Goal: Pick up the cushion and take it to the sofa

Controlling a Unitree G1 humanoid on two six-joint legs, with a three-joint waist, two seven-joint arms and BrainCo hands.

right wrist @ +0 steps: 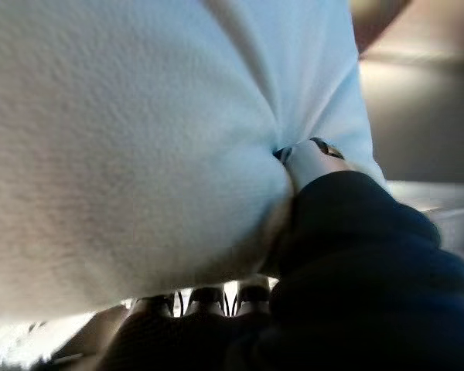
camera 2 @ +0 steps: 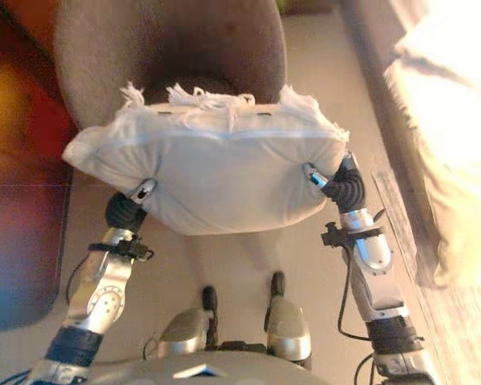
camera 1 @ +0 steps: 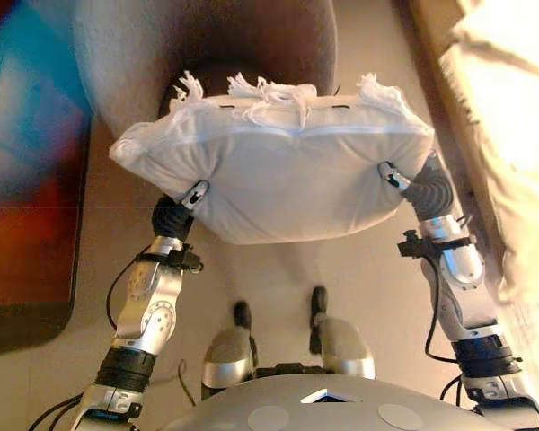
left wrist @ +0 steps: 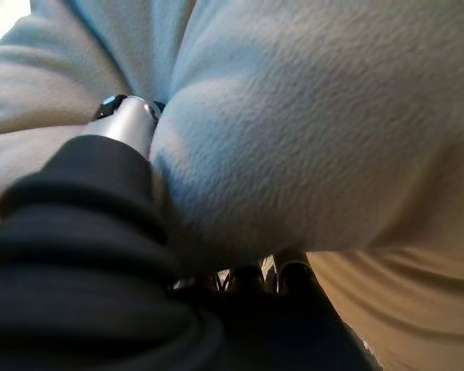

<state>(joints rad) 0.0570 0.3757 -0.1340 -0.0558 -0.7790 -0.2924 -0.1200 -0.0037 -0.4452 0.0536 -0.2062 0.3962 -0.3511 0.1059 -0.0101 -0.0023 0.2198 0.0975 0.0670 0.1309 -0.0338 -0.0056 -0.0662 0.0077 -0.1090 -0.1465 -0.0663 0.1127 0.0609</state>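
Both hands, the left hand (camera 1: 190,197) and right hand (camera 1: 402,179), pinch the white cushion (camera 1: 278,175) from its left and right ends, thumbs on top, holding it lifted crosswise before the grey armchair (camera 1: 207,45), the pale sofa (camera 1: 503,126) lying to the right.
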